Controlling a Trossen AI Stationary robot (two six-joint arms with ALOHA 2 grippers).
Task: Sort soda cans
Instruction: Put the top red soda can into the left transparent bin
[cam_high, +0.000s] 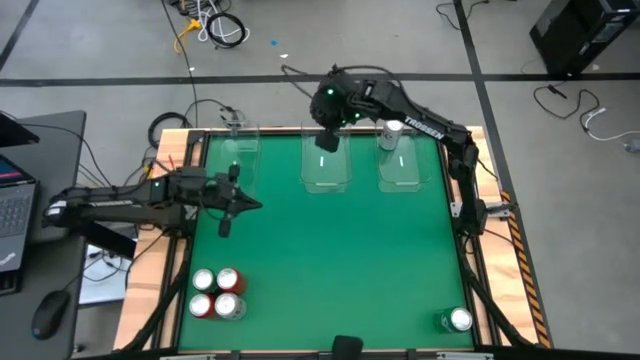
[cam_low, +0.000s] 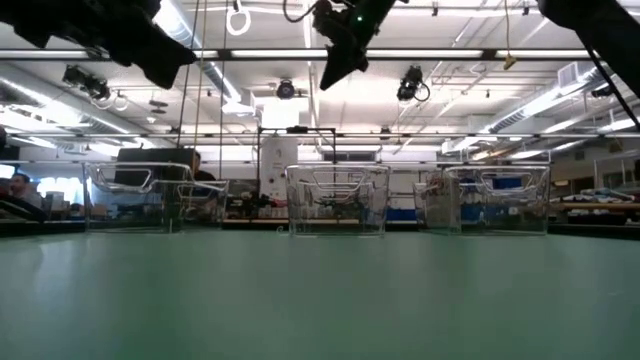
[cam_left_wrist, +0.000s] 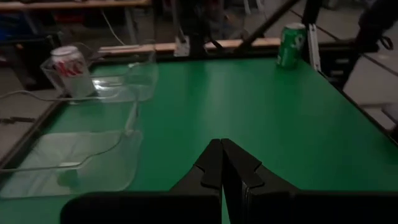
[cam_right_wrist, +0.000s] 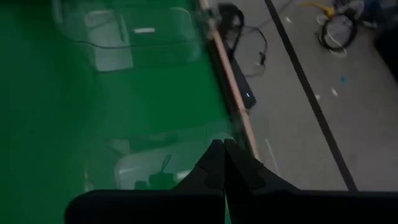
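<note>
Green table (cam_high: 330, 250) fills the workspace, with 3 clear plastic bins (cam_high: 325, 160) lined along its far edge and a lab room with ceiling lights behind. Left gripper (cam_high: 226, 215) hangs over the table's left side, near the left bin, jaws pressed fully together, nothing in them. Right gripper (cam_high: 327, 140) sits high above the middle bin, jaws also fully together and empty. 1 silver-white can (cam_high: 392, 133) stands upright inside the right bin. 4 cans cluster at the near left corner, touching or just beside each other: a silver-white can (cam_high: 204, 280), 2 red cans (cam_high: 229, 281) and a 4th can (cam_high: 203, 306) whose side colour I cannot tell. 1 green can (cam_high: 457, 320) stands alone at the near right corner, well apart from the rest.
</note>
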